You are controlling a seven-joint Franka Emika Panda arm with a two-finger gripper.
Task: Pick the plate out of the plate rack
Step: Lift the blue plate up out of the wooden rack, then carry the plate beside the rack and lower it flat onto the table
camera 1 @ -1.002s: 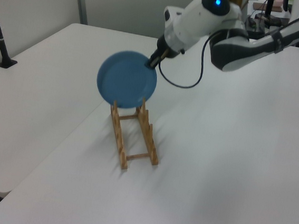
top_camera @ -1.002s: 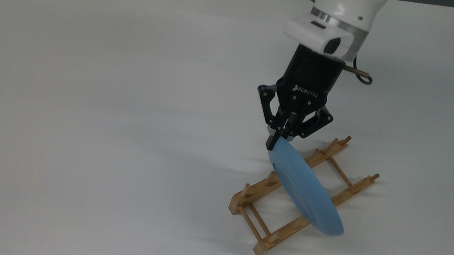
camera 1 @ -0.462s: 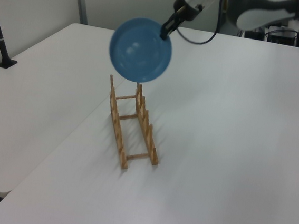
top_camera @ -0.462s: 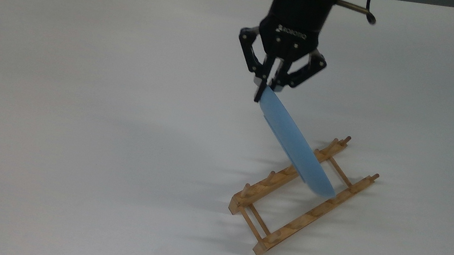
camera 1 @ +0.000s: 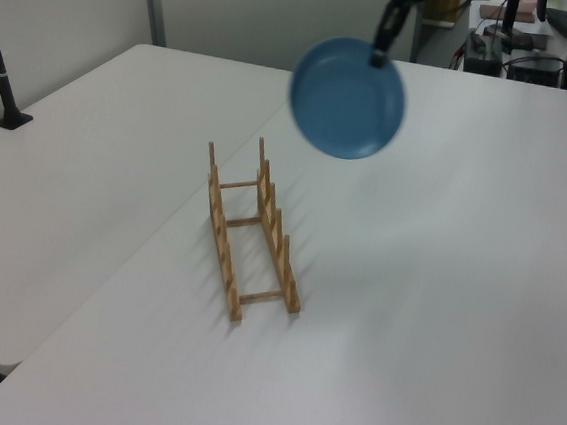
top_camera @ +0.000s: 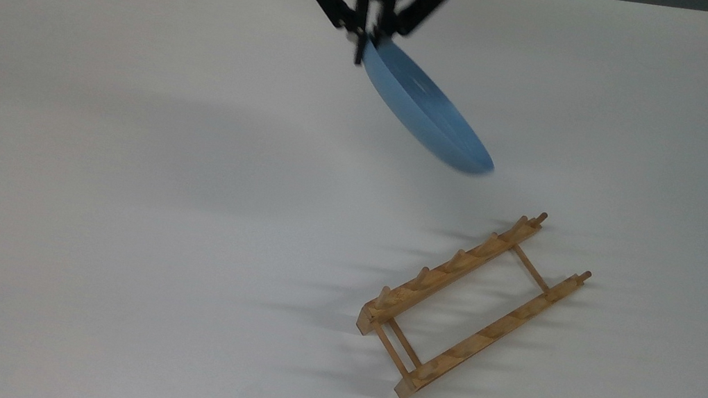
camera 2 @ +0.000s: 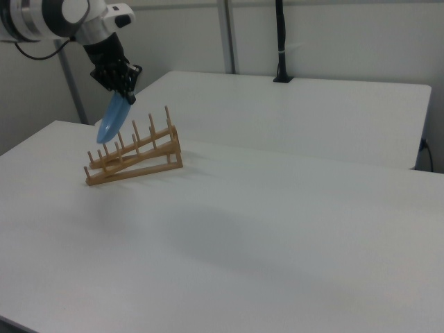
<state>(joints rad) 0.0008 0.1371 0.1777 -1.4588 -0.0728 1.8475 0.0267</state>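
The light-blue plate [top_camera: 424,107] hangs in the air, clear of the rack, tilted and nearly edge-on in the top view. Its round face shows in the left view [camera 1: 348,98], and it looks thin in the right view [camera 2: 112,118]. My black gripper [top_camera: 367,43] is shut on the plate's upper rim, near the top view's upper edge. The gripper [camera 2: 127,92] also pinches the rim in the right view. The wooden plate rack [top_camera: 472,301] stands bare on the white table, below and to the right of the plate in the top view. The rack [camera 1: 249,231] and rack [camera 2: 133,156] show likewise.
The white table [top_camera: 116,191] spreads wide around the rack. A black post [camera 1: 0,75] is clamped at the left view's left table edge. The same black post [camera 2: 280,41] stands at the far table edge in the right view. Desk clutter [camera 1: 542,27] lies behind the table.
The gripper has lifted the plate up out of the rack and carried it up and to the top view's left. The rack has stayed in place.
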